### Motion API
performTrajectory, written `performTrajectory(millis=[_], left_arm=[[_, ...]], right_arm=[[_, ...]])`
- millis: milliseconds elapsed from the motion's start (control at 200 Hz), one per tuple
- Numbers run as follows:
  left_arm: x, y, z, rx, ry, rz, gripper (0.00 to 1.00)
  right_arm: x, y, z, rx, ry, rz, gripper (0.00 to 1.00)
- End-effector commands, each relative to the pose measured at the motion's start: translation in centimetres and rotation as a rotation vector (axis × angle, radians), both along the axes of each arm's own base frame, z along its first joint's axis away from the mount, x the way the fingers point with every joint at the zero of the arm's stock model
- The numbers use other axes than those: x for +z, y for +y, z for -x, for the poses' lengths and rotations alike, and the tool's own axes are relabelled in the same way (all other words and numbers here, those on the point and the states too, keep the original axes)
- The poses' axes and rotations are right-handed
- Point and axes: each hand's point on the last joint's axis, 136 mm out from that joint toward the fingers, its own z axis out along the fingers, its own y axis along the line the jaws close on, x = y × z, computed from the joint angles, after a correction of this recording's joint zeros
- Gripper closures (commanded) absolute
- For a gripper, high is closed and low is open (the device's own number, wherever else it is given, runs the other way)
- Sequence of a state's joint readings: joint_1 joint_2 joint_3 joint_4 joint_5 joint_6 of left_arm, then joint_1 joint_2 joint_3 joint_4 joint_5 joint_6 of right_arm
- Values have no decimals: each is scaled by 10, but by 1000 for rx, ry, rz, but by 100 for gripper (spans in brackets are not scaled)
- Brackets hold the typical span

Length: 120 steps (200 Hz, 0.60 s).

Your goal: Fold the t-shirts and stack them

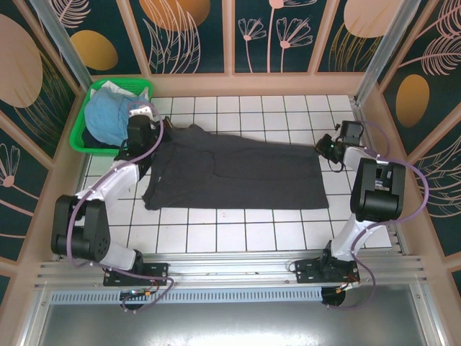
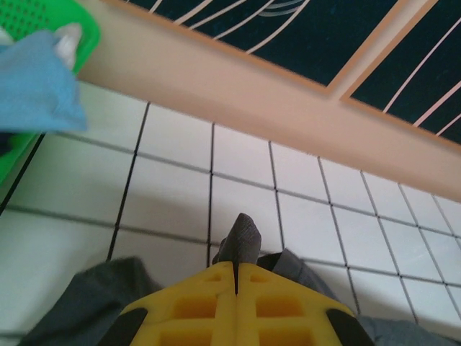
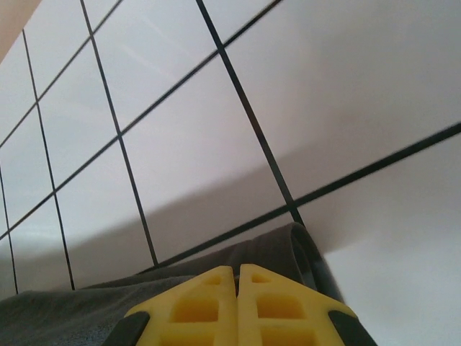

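Left gripper (image 2: 236, 280) and right gripper (image 3: 236, 277) are pressed together, each pinching an edge of the charcoal t-shirt (image 1: 238, 173). Risk: a thin pinch could slip under tension, dropping a corner.

The spread t-shirt (image 1: 238, 173) lies flat across the middle of the table (image 1: 238, 234), running left to right, its wider end on the left. The basket (image 1: 122, 87) sits in the table's far left corner, against the back wall (image 1: 238, 75), with the bundled t-shirt (image 1: 106, 115) inside it. The left gripper (image 1: 142, 120) is at the spread t-shirt's far left corner, just beside the basket, with cloth between its fingertips. The right gripper (image 1: 326, 148) is at the far right corner, with cloth at its fingertips too. Open table lies in front of the spread t-shirt, between it and the arm bases (image 1: 137, 272) at the near edge
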<state>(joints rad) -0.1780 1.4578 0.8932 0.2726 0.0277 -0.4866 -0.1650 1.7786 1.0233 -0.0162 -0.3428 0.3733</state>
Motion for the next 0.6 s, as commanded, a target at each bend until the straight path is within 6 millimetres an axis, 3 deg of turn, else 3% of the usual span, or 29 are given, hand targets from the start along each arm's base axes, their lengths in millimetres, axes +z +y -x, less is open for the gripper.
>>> performTrajectory(millis=[0,185,375,596], left_arm=[[-5,6,19,32,-21,35,100],[-35,14,49,57,66,36,100],[-61,19,75,75,143,55,100],[-88,20,99,70,211,63,100]], right_arm=[[11,-4,0,-7,-50,-17,100],[7,-3,6,-6,-44,-29,100],[18,-11,11,-43,-46,-16,100],[8,-10,19,-41,-22,-27,97]])
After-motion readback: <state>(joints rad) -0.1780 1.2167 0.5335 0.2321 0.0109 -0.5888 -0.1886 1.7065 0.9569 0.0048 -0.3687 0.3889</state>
